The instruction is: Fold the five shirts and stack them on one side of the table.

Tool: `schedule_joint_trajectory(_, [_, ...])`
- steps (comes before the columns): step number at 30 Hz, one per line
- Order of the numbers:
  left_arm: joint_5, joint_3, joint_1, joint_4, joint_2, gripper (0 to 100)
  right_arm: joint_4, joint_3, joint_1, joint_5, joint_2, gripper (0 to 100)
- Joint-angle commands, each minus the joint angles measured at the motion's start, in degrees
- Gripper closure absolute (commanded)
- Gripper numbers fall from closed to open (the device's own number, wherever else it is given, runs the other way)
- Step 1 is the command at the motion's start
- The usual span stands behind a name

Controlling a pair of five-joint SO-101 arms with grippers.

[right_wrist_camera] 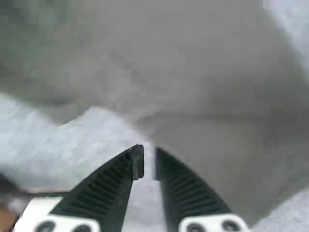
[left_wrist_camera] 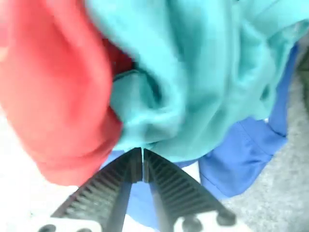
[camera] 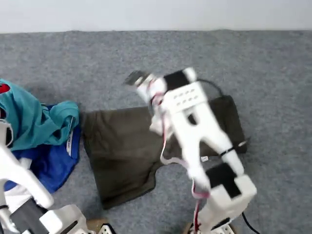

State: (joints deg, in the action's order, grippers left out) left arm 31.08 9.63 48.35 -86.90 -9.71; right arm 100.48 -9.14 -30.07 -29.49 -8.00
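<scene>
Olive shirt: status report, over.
Left gripper shut at teal shirt. Right gripper slightly open near olive shirt, lying flat. Blue shirt beside it.

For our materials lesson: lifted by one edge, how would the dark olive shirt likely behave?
The dark olive shirt lies flat with soft creases, so it would probably droop limply. It looks thin, so likely light for its spread.

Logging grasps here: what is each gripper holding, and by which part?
Right gripper: nothing, jaws slightly apart by the dark shirt. Left gripper: shut at a fold of the teal shirt; a pinch cannot be told.
</scene>
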Motion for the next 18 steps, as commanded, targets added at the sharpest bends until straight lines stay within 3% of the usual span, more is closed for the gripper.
schedule_joint_trajectory(1, [0.88, -1.10, 0.79, -0.44, -2.64, 98, -1.27, 8.18, -9.10, -0.53, 7.69, 81.8])
schedule_joint_trajectory(4, [0.88, -1.01, 0.53, -0.18, -2.64, 98, -6.55, 15.91, -15.96, -0.44, 9.71, 76.7])
schedule_joint_trajectory(11, [0.88, -1.01, 0.53, -0.18, -2.64, 98, -16.40, 23.82, -31.08, -0.18, 9.27, 76.4])
schedule_joint_trajectory(18, [0.97, -1.01, 0.62, -0.44, -2.64, 98, -19.82, 23.74, -35.82, 0.70, 1.98, 76.4])
